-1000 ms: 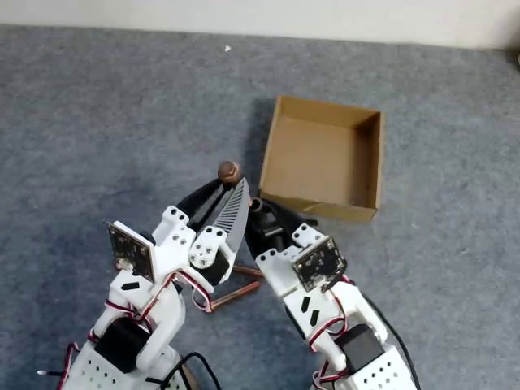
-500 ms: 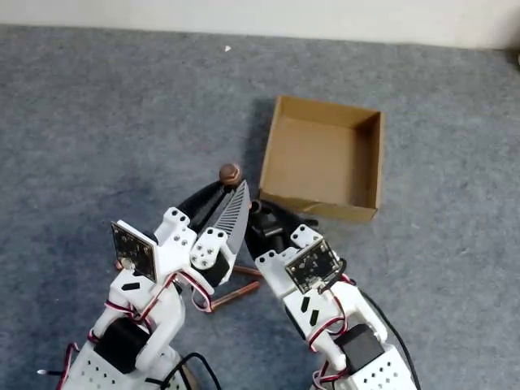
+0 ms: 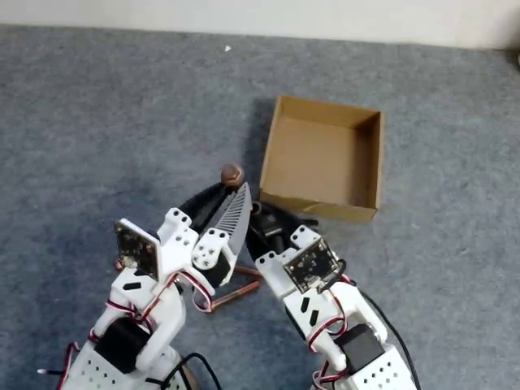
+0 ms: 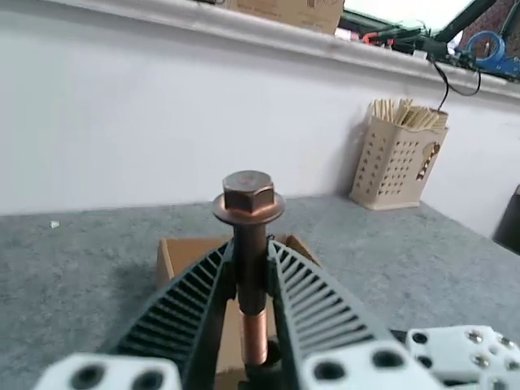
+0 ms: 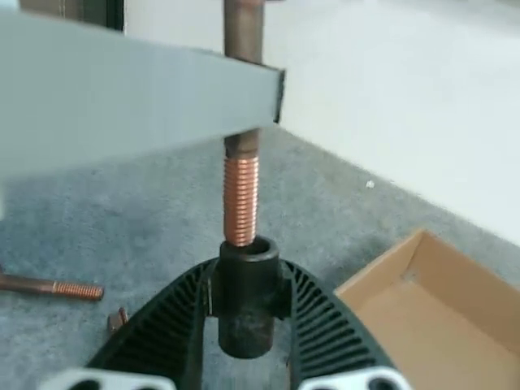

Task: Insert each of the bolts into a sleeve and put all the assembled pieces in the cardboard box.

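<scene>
We see the grey table [image 3: 97,106] w/ the cardboard box [image 3: 318,209] on it, open side up; it looks empty to us. Just in front of the box the two arms meet. The left gripper [image 4: 252,264] is closed tight on the bolt [image 4: 249,199], head up, threads down. The right gripper [image 5: 245,280] squeezes the black sleeve [image 5: 245,313], hole facing up. The bolt stands right over the sleeve, both upright & in one line, w/ the thread tip at the hole's mouth. We can't tell if it's in yet. So we think the next move is straight down, no tilt. 2 spare bolts [image 3: 237,293] lie flat on the table btw the arms
</scene>
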`<action>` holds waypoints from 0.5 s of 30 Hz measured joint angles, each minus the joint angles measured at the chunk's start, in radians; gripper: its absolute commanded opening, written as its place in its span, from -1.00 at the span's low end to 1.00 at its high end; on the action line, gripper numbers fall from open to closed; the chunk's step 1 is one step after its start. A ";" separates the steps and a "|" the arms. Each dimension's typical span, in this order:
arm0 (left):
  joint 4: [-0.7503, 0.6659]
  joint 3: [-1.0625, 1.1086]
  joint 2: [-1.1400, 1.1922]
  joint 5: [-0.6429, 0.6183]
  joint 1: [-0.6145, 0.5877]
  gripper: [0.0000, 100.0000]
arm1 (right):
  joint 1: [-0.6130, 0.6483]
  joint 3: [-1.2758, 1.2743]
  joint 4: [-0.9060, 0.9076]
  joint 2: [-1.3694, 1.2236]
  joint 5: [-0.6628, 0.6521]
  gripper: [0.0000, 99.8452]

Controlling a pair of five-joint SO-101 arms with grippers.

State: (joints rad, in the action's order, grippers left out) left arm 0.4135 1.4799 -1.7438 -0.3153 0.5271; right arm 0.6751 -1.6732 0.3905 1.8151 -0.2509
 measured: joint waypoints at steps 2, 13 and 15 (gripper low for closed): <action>0.000 0.000 0.000 0.000 0.011 -0.99 | 0.003 0.000 0.000 0.000 0.000 -0.99; 0.118 -0.021 0.014 0.003 0.052 -0.99 | 0.006 0.000 -0.002 0.003 -0.002 -0.99; 0.149 -0.029 0.014 0.003 0.054 -0.98 | 0.006 0.000 -0.002 0.003 -0.002 -0.99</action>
State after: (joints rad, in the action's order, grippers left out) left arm 0.5623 1.4507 -1.7300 -0.3122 0.5808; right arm 0.6813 -1.6732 0.3890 1.8182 -0.2524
